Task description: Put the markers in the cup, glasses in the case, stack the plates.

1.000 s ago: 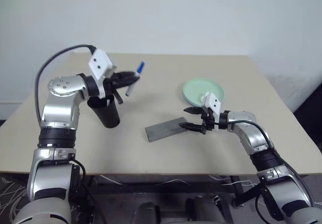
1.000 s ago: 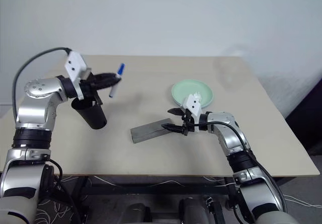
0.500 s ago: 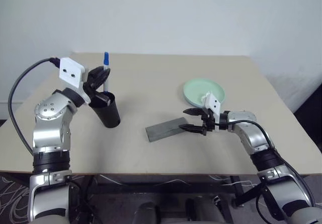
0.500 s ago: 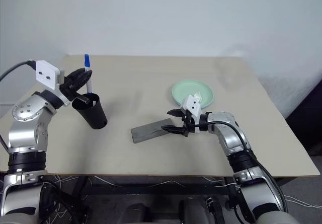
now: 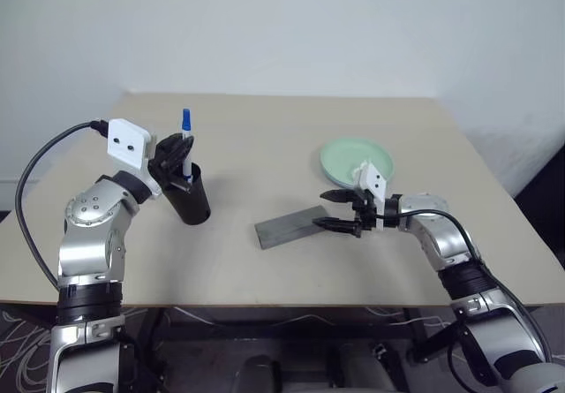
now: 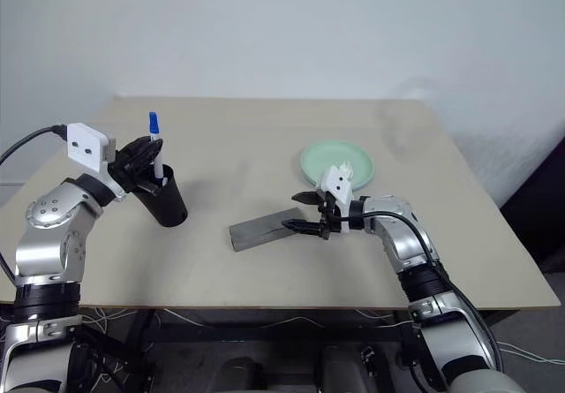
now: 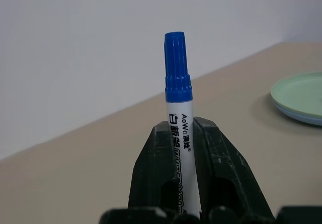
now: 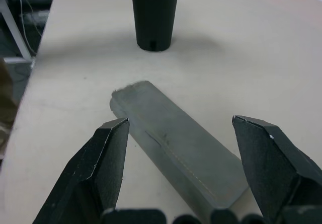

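Left fingers clamp the blue-capped marker upright over the cup; right fingers gape wide around the case at 3 o'clock of it.

- Slim marker with a white barrel: bright blue ribbed cap, dark printed lettering down the white barrel.
- Tapered plastic cup: plain black, unpatterned.
- Oblong hard case, between that cup and the plates: matte grey with a faint brushed grain and a thin darker seam line.
- Larger round plate, beyond the grey case: pale mint green.
- Smaller plate beneath the mint one: a light blue edge peeping out.
- Table top under the cup: even sandy beige.
- Left gripper fingers: black.
- Right gripper fingers: black, with a white block behind them.
- Wall behind the table: plain off-white.
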Controlling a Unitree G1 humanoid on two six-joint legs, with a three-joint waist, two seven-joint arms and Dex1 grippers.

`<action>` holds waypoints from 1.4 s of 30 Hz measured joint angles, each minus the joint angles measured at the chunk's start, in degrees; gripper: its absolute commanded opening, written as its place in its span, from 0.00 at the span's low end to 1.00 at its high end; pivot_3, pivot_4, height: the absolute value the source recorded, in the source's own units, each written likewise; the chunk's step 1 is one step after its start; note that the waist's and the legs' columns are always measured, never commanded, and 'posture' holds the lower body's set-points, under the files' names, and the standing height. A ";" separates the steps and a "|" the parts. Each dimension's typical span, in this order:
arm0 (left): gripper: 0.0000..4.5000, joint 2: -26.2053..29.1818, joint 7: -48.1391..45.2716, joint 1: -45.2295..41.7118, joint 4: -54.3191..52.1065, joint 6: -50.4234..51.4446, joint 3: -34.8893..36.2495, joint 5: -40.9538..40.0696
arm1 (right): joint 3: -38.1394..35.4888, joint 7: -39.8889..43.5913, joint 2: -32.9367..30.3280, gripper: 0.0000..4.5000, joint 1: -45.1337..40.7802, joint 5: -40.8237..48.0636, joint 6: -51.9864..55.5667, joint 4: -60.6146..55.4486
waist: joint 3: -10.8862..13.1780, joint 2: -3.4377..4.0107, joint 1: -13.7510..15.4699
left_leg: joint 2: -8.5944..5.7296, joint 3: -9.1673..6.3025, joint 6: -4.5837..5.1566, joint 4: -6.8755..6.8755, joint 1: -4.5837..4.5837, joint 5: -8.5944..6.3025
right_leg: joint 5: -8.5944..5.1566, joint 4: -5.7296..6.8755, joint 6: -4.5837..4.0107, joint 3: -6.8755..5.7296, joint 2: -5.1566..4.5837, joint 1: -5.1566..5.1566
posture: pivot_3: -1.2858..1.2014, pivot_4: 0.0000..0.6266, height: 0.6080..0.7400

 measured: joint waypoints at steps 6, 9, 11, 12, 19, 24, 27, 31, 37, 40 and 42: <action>0.02 0.00 0.91 0.98 -0.03 -0.01 0.00 -0.52 | -2.52 0.74 0.03 0.79 -1.83 3.89 3.97 -1.22 | 0.00 0.00 -0.06 | 0.00 -0.01 0.00 -0.05 0.03 0.00 | 0.00 0.00 0.00 -0.01 0.00 0.00 | 0.52 0.00 1.00; 0.02 -0.10 1.12 1.69 -0.03 -0.03 0.00 -0.57 | -2.52 0.78 0.03 0.79 -1.84 3.96 4.44 -1.42 | 0.00 0.00 -0.06 | 0.00 0.00 -0.01 -0.07 0.03 -0.01 | 0.00 -0.01 0.00 -0.01 0.00 -0.01 | 0.52 0.00 1.00; 0.18 -0.52 1.25 2.00 -0.02 -0.05 0.00 -0.65 | -2.51 0.78 0.03 0.79 -1.84 3.97 4.45 -1.44 | 0.00 0.00 -0.04 | 0.00 -0.01 -0.01 -0.07 0.02 -0.01 | 0.00 -0.02 0.00 -0.01 0.00 -0.01 | 0.52 0.00 1.00; 0.24 -0.66 1.39 2.08 -0.02 -0.11 0.00 -0.65 | -2.51 0.78 0.03 0.79 -1.84 3.97 4.45 -1.48 | 0.00 0.00 -0.05 | 0.00 0.00 -0.01 -0.07 0.01 -0.01 | 0.00 -0.02 0.00 -0.01 0.00 -0.01 | 0.52 0.00 1.00; 0.77 -1.06 2.33 2.70 0.07 -0.71 -0.01 -0.60 | -2.51 0.79 0.02 0.79 -1.84 3.95 4.44 -1.51 | 0.00 0.00 -0.05 | 0.00 0.00 -0.01 -0.11 0.02 -0.01 | -0.01 -0.03 -0.01 -0.02 -0.01 -0.02 | 0.52 0.00 1.00; 0.77 -1.14 2.85 2.86 0.07 -0.71 -0.01 -0.62 | -2.48 0.79 0.02 0.79 -1.84 3.93 4.44 -1.51 | 0.00 0.00 -0.05 | 0.00 0.00 -0.02 -0.11 0.02 -0.01 | -0.02 -0.04 -0.04 -0.02 -0.01 -0.02 | 0.52 0.00 1.00; 0.77 -1.73 3.26 2.97 -0.25 -0.70 -0.01 -0.78 | -2.48 0.88 0.00 0.79 -1.84 3.93 4.44 -1.51 | 0.00 0.00 -0.05 | 0.00 0.00 -0.02 -0.11 0.02 -0.01 | -0.02 -0.04 -0.03 -0.02 -0.01 -0.02 | 0.52 0.00 1.00; 0.77 -3.09 4.00 3.00 -2.17 -0.12 0.83 -2.72 | -2.48 1.24 -0.05 0.79 -1.84 3.97 4.50 -1.52 | 0.00 0.00 -0.06 | 0.00 0.00 -0.02 -0.11 0.01 -0.01 | -0.02 -0.05 -0.03 -0.01 -0.01 -0.03 | 0.52 0.00 1.00; 0.77 -3.22 3.99 7.81 -11.56 4.19 3.45 -7.80 | -4.13 2.11 -0.44 0.79 -2.03 6.05 6.32 -1.51 | 0.01 0.01 -0.09 | 0.00 0.03 -0.02 -0.23 0.08 -0.01 | -0.02 -0.06 -0.03 0.01 -0.01 -0.03 | 0.52 0.00 1.00; 0.77 -3.02 3.28 12.31 -17.79 8.02 3.68 -11.11 | -5.09 3.57 -2.08 0.79 -2.89 6.92 7.43 -1.51 | 0.01 0.01 -0.08 | 0.00 0.03 -0.02 -0.24 0.08 -0.01 | -0.07 -0.07 -0.11 0.01 -0.02 -0.04 | 0.52 0.00 1.00; 0.77 -2.68 3.12 14.16 -21.02 10.10 4.01 -13.13 | -6.11 4.36 -2.91 0.79 -3.77 7.87 8.19 -1.51 | 0.02 0.00 -0.03 | 0.00 0.01 -0.03 -0.24 0.08 -0.02 | -0.08 -0.09 -0.13 0.00 -0.02 -0.03 | 0.52 0.00 1.00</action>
